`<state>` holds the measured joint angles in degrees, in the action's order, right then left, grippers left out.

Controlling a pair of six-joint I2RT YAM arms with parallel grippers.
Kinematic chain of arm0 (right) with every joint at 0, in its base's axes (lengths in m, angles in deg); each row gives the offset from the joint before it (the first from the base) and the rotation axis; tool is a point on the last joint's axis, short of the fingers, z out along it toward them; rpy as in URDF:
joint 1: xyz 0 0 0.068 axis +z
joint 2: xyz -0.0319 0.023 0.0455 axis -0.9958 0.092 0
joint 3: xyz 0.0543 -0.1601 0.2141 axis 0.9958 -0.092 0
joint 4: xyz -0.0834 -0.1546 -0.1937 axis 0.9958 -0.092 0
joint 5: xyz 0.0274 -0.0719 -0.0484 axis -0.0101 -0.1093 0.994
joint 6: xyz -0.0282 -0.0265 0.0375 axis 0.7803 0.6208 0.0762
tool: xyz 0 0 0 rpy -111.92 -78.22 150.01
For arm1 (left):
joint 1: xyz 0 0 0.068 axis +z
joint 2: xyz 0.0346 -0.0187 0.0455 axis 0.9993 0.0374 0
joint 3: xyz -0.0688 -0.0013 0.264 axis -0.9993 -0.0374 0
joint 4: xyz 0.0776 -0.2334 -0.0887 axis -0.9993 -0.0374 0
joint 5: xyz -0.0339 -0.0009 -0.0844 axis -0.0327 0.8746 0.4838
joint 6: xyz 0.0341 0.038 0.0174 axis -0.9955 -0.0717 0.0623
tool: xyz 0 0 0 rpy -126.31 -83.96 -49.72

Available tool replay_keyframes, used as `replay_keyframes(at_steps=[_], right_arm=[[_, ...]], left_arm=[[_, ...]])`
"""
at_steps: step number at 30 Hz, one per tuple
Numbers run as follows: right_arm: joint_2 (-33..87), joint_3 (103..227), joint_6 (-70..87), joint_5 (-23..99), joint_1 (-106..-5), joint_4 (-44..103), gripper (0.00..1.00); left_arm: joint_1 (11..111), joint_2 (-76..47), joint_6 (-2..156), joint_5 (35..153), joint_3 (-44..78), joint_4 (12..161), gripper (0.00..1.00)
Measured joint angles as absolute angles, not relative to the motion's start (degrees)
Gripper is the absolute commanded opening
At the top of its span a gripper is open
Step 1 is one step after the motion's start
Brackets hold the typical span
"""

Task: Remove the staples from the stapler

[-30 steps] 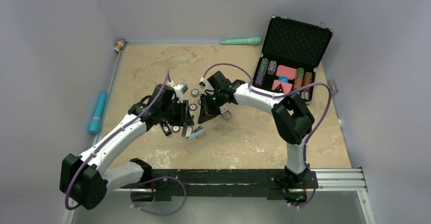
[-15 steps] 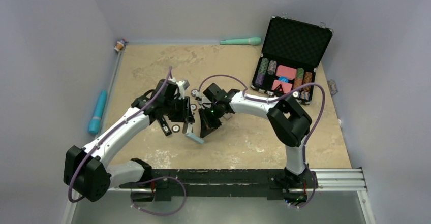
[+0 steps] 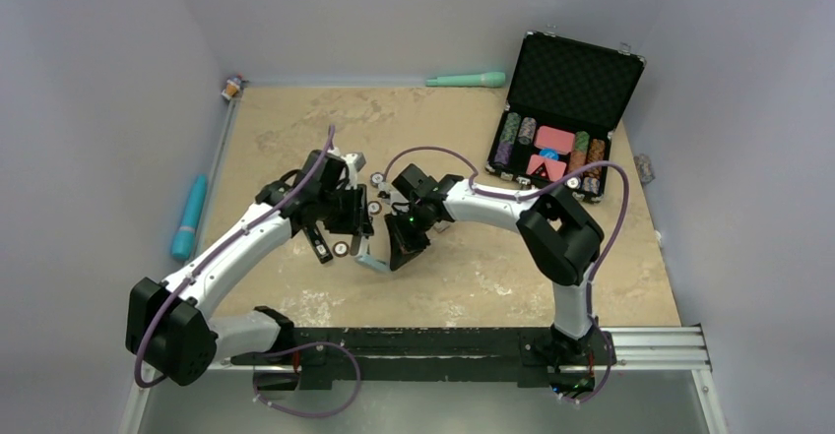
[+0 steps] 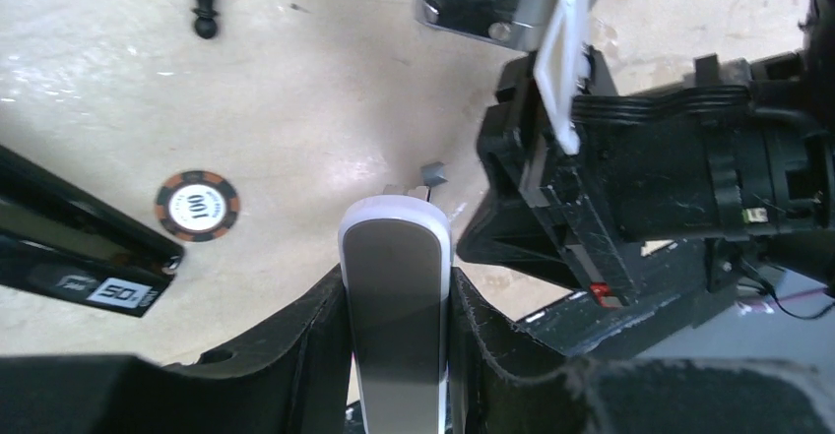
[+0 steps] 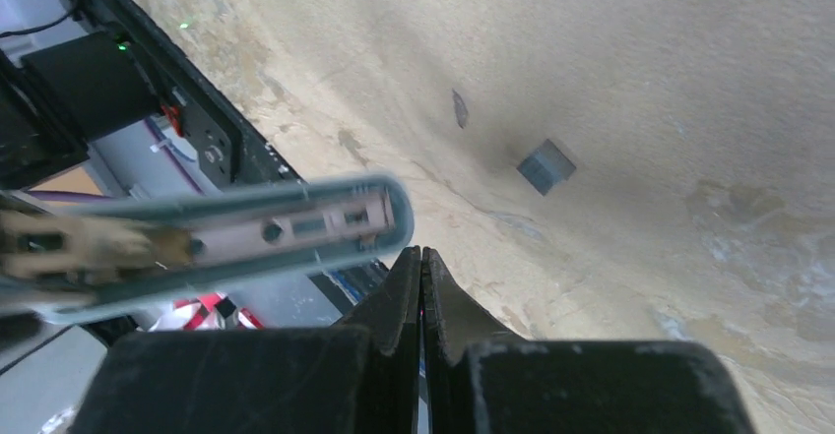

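Top external, chip-stocked case (image 3: pixel 576 78), left tool (image 4: pixel 397 291) grips bar (image 4: pixel 395 242)

Centre is getting tight: right gripper (image 3: pixel 401 250), fingers pressed together, is sitting just beside left gripper (image 3: pixel 361 237), and the light-blue bar (image 3: pixel 370 261) clamped in the left one is filling the gap. A black object and a chip (image 4: pixel 197 204) are blocking the left flank. The staples (image 4: pixel 432 172) are lying just past the bar tip, with the right wrist crowding them. Bare table (image 3: pixel 473 277) is lying open to the right of the pair.
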<state>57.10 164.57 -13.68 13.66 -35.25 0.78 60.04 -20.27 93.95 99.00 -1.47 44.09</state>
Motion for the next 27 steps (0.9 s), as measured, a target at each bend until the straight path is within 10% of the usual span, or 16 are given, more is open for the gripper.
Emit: replay_keyframes(at_steps=[8,27], right_arm=[[46.17,159.24,-14.05,20.09,-40.60,-2.37,0.78],[19.31,156.49,-22.60,18.58,-49.17,14.72,0.80]], left_arm=[[60.94,-22.10,91.68,93.32,0.84,42.34,0.00],[67.21,-30.34,97.40,107.65,4.91,46.06,0.00]])
